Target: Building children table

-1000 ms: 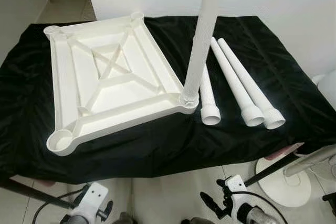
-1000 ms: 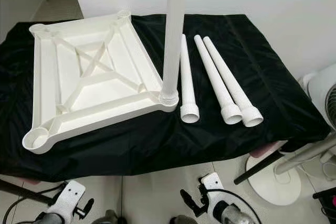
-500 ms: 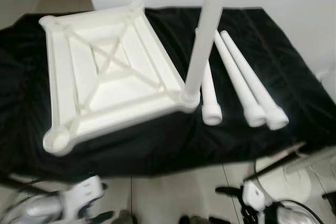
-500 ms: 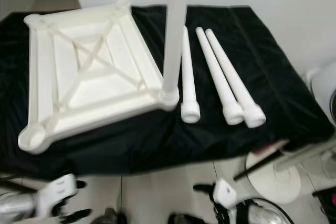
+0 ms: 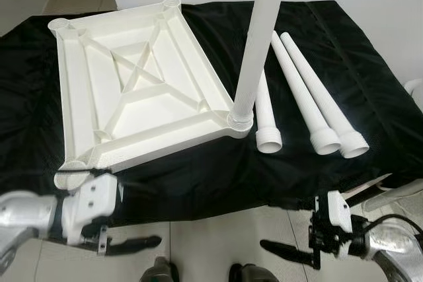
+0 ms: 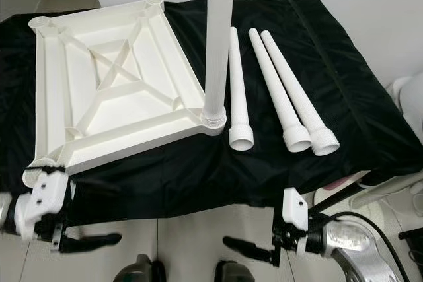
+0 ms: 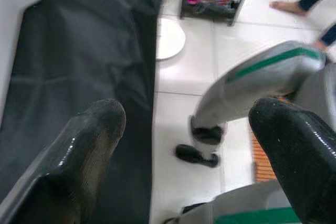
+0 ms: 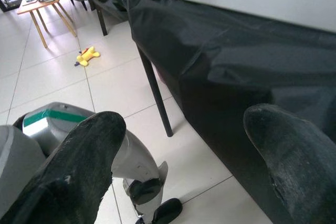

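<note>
Left gripper (image 5: 132, 242) and right gripper (image 5: 285, 250) near tabletop height, just off the table's near edge, fingers spread, empty. Wrist views add a toy (image 8: 86, 55) on tiles. Upturned tabletop (image 5: 132, 90) on black cloth (image 5: 198, 176); one leg (image 5: 254, 44) upright in near-right corner, three loose legs (image 5: 310, 97) lying beyond, wide ends toward the robot.

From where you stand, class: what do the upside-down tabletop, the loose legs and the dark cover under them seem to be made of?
Tabletop: probably moulded plastic, matte white, judging by its cast ribs and round corner sockets.
Loose legs: likely the same plastic, smooth hollow tubes with ridged open ends.
Cover: thin black fabric with a slight sheen; it creases and drapes over the edge.
</note>
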Controlling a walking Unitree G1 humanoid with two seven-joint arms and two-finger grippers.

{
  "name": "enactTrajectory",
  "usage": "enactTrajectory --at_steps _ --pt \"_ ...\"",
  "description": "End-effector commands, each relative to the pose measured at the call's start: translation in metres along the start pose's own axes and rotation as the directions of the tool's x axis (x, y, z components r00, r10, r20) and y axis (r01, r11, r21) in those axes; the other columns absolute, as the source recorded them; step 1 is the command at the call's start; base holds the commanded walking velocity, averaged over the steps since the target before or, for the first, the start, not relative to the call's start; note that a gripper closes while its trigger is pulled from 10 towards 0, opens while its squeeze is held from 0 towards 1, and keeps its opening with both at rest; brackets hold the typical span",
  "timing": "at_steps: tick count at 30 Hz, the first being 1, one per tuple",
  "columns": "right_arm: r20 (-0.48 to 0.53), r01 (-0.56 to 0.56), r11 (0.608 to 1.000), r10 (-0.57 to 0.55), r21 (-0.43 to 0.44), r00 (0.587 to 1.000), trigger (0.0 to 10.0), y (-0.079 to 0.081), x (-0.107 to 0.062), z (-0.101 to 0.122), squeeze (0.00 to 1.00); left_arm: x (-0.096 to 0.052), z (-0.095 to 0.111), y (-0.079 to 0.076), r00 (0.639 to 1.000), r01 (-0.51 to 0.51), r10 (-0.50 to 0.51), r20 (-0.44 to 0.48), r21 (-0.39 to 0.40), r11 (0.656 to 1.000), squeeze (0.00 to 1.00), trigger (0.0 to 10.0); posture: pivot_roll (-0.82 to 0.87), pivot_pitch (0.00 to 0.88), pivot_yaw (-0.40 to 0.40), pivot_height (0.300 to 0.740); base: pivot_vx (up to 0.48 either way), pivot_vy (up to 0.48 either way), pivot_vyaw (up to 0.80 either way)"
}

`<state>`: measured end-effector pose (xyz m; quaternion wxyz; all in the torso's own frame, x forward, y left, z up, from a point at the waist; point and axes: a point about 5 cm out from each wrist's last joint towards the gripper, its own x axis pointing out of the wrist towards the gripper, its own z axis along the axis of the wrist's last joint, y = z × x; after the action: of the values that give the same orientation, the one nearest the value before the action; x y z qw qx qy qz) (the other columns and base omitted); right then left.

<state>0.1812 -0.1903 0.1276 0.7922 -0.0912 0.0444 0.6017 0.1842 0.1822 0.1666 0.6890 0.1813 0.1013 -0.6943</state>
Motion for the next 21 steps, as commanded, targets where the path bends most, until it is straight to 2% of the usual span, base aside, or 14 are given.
enactTrajectory --at_steps 1,4,8,9,10,11,12,13,14,15,16,18,19,21 --pt "0.007 -0.003 1.000 0.003 0.010 1.000 10.0 0.000 0.001 0.002 0.00 0.003 0.002 -0.003 0.999 0.034 -0.034 0.000 -0.027 0.999 0.00 10.0 -0.06 0.099 0.045 0.740 0.000 0.000 0.00" --pt "-0.013 -0.005 1.000 0.005 0.013 1.000 10.0 0.000 0.004 -0.002 0.00 0.010 0.002 -0.008 0.999 0.047 -0.047 -0.001 -0.057 0.997 0.00 10.0 -0.06 0.093 0.043 0.740 0.000 0.000 0.00" --pt "0.010 0.049 0.999 -0.049 0.015 0.999 10.0 -0.005 0.007 -0.001 0.00 0.012 0.001 -0.008 1.000 0.008 -0.008 0.004 -0.090 0.996 0.00 10.0 -0.06 0.093 0.043 0.740 0.000 0.000 0.00" --pt "0.043 0.136 0.991 -0.136 0.014 0.990 10.0 -0.015 0.009 0.004 0.00 0.013 0.003 0.000 0.998 -0.066 0.068 0.018 -0.101 0.993 0.00 10.0 -0.06 0.094 0.041 0.740 0.000 0.000 0.00" --pt "0.043 0.136 0.991 -0.136 0.014 0.990 10.0 -0.015 0.009 0.004 0.00 0.013 0.003 0.000 0.998 -0.066 0.068 0.018 -0.101 0.993 0.00 10.0 -0.06 0.094 0.041 0.740 0.000 0.000 0.00" --pt "0.069 0.209 0.978 -0.209 0.019 0.975 10.0 -0.024 0.010 0.007 0.00 0.013 0.004 0.009 0.990 -0.137 0.140 0.024 -0.104 0.985 0.00 10.0 -0.05 0.095 0.040 0.740 0.000 0.000 0.00" --pt "0.099 0.295 0.955 -0.295 0.009 0.950 10.0 -0.034 0.012 0.011 0.00 0.014 0.005 0.021 0.974 -0.218 0.222 0.036 -0.100 0.971 0.00 10.0 -0.05 0.095 0.040 0.740 0.000 0.000 0.00" --pt "0.127 0.383 0.923 -0.385 0.042 0.914 10.0 -0.045 0.013 0.013 0.00 0.013 0.004 0.033 0.950 -0.305 0.310 0.043 -0.098 0.947 0.00 10.0 -0.06 0.097 0.041 0.740 0.000 0.000 0.00" --pt "0.127 0.383 0.923 -0.385 0.042 0.914 10.0 -0.045 0.013 0.013 0.00 0.013 0.004 0.033 0.950 -0.305 0.310 0.043 -0.098 0.947 0.00 10.0 -0.06 0.097 0.041 0.740 0.000 0.000 0.00" --pt "0.148 0.441 0.895 -0.445 0.063 0.883 10.0 -0.053 0.014 0.014 0.00 0.013 0.002 0.042 0.927 -0.368 0.373 0.043 -0.101 0.924 0.00 10.0 -0.06 0.097 0.042 0.740 0.000 0.000 0.00" --pt "0.148 0.441 0.895 -0.445 0.063 0.883 10.0 -0.053 0.014 0.014 0.00 0.013 0.002 0.042 0.927 -0.368 0.373 0.043 -0.101 0.924 0.00 10.0 -0.06 0.097 0.042 0.740 0.000 0.000 0.00" --pt "0.172 0.541 0.836 -0.549 0.098 0.818 10.0 -0.063 0.015 0.014 0.00 0.012 0.001 0.057 0.872 -0.479 0.486 0.051 -0.114 0.870 0.00 10.0 -0.06 0.099 0.040 0.740 0.000 0.000 0.00" --pt "0.172 0.541 0.836 -0.549 0.098 0.818 10.0 -0.063 0.015 0.014 0.00 0.012 0.001 0.057 0.872 -0.479 0.486 0.051 -0.114 0.870 0.00 10.0 -0.06 0.099 0.040 0.740 0.000 0.000 0.00" --pt "0.182 0.597 0.791 -0.612 0.137 0.770 10.0 -0.067 0.016 0.013 0.00 0.010 0.001 0.069 0.818 -0.559 0.572 0.057 -0.156 0.815 0.00 10.0 -0.06 0.103 0.043 0.740 0.000 0.000 0.00"
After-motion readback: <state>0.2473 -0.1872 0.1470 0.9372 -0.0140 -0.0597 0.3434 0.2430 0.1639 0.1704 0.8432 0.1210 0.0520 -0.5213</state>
